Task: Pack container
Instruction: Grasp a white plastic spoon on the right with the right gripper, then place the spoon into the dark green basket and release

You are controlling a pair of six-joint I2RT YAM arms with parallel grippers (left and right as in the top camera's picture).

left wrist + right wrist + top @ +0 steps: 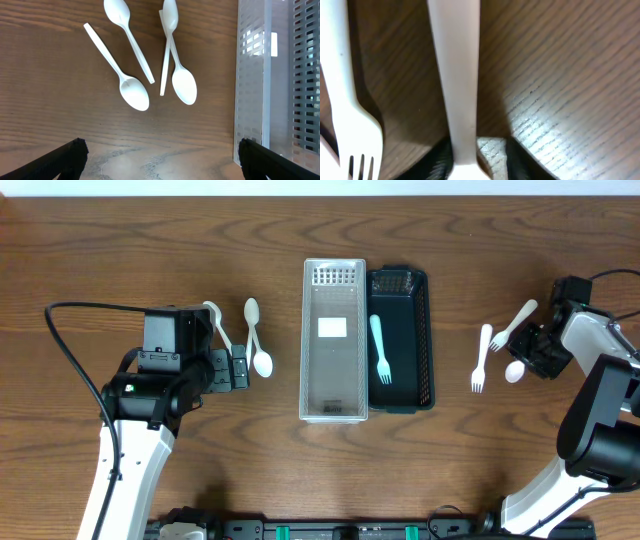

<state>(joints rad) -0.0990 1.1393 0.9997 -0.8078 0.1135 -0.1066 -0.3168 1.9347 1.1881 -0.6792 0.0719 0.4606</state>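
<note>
A black container point(427, 340) stands at the centre with a light blue fork point(379, 348) inside. A clear tray point(333, 412) stands against its left side. White spoons point(258, 340) lie left of the tray and show in the left wrist view point(134, 92). My left gripper point(238, 368) is open and empty over bare table just below them point(160, 160). At the right lie two white forks point(481, 358) point(512, 325) and a white spoon point(515, 371). My right gripper point(479, 157) is low at the table. Its fingers straddle a white utensil handle point(455, 75), touching on one side with a gap on the other.
In the right wrist view a white fork point(350, 115) lies just left of the straddled handle. The clear tray's wall point(250, 75) is close on the right of my left gripper. Cables run at both outer sides of the table.
</note>
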